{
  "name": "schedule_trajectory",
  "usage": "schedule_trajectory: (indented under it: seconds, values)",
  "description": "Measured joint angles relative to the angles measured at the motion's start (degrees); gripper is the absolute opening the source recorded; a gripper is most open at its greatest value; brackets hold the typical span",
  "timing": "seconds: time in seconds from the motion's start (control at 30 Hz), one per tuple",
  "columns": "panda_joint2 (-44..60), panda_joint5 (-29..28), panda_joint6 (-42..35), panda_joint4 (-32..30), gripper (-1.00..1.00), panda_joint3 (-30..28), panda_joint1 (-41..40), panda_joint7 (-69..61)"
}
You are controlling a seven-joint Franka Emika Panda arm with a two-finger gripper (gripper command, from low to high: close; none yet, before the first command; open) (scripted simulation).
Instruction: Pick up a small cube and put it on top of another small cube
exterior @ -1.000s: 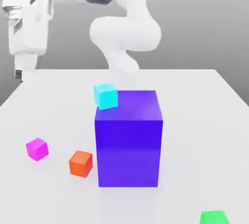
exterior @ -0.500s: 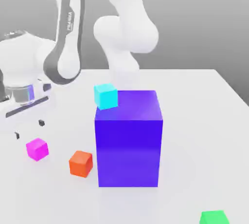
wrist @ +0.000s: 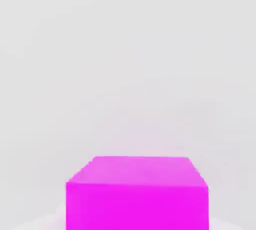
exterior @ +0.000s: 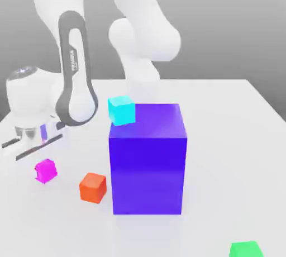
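The tool [exterior: 46, 164] was closed on the magenta cube [exterior: 46, 171] at the exterior view's left. The orange-red cube [exterior: 93, 188] sat near it on the desk [exterior: 223, 166].

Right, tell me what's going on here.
A robot arm has come down over the small magenta cube, on the exterior view's left, and its gripper has closed on it. The cube looks to be at table level, not clearly lifted. Nothing is stacked on the orange-red cube beside it. A cyan cube sits on the big blue-purple block, and a green cube is at the near edge of the picture.
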Motion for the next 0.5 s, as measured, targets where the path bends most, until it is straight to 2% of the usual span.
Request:
schedule_trajectory:
  seconds: [0.17,0.37,0.5]
  values:
    - [-7.65,-5.78,-6.4,-0.84,-1.0,-1.07,1.72,3.91]
    - [-6.56,-15.22,-10.07,9.16,-1.0,5.87,13.48,-2.3]
    - [-3.28,-18.08,-14.76,16.63,-1.0,12.58,20.62,-6.04]
